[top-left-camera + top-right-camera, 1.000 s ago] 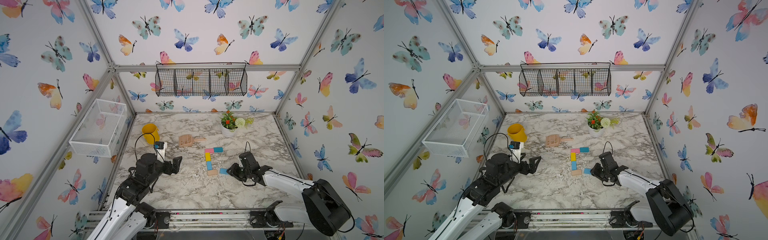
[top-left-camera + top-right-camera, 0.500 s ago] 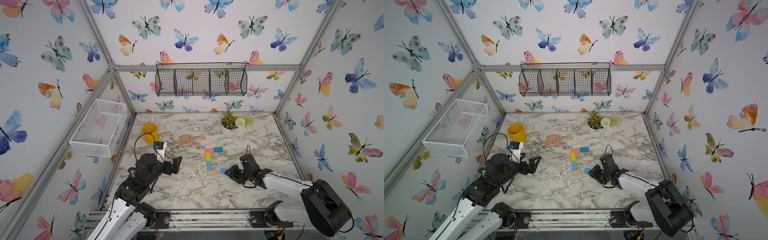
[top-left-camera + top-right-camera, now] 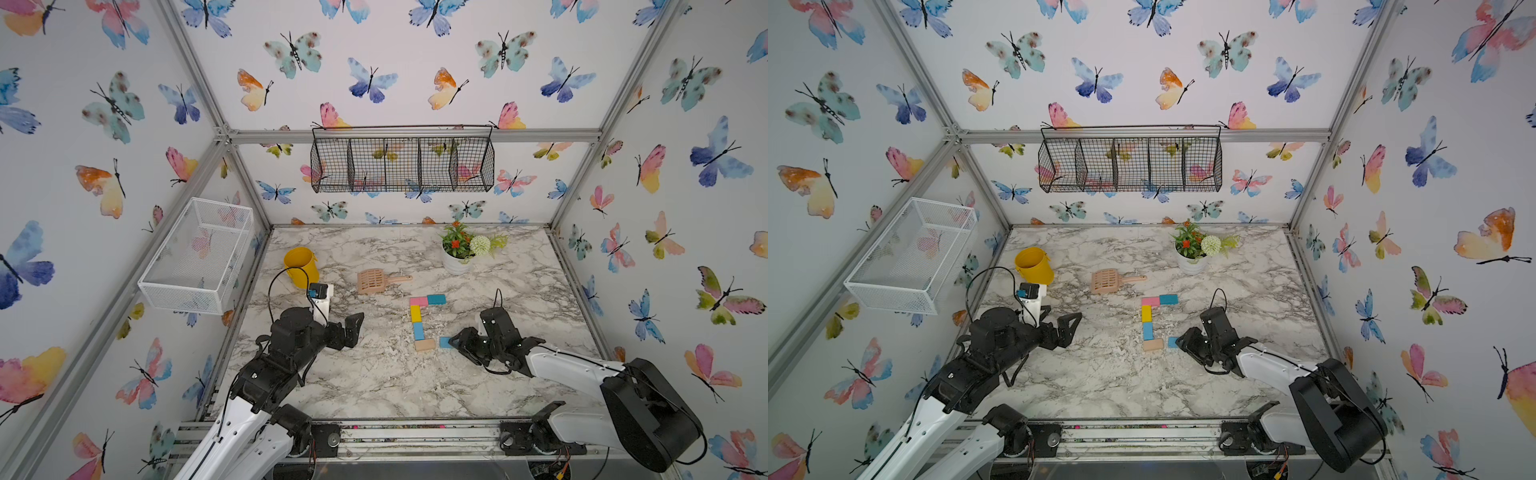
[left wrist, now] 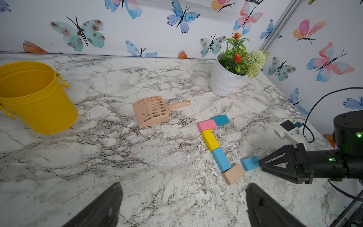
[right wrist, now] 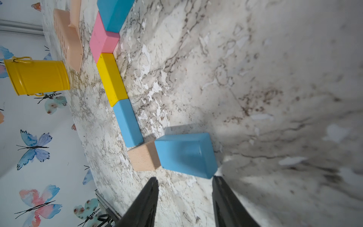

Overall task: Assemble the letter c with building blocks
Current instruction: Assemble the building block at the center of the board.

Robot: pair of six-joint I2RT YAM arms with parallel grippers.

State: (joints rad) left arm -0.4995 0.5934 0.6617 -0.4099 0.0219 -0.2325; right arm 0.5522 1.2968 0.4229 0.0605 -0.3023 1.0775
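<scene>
taking the back wall as 12 o'clock, the c (image 3: 416, 316) sits near the middle of the table (image 3: 374, 374): far arm teal (image 3: 436, 299) and pink (image 3: 418, 301), spine yellow (image 3: 415, 311) and blue (image 3: 418, 330), near corner tan (image 3: 424, 344). the last block (image 5: 186, 155) lies flat at tan's 3 o'clock, seemingly touching it. the right gripper (image 5: 184, 177) is at that block's 3 o'clock with jaws apart, gripping nothing, and one fingertip (image 5: 219, 188) at the block's corner. the left gripper (image 4: 183, 184) hangs at the c's 9 o'clock, spread wide and empty. the block looks light, rigid and smooth-painted, so it would likely slide at a touch. pinch it gently across its long sides at mid-length, sparing tan.
</scene>
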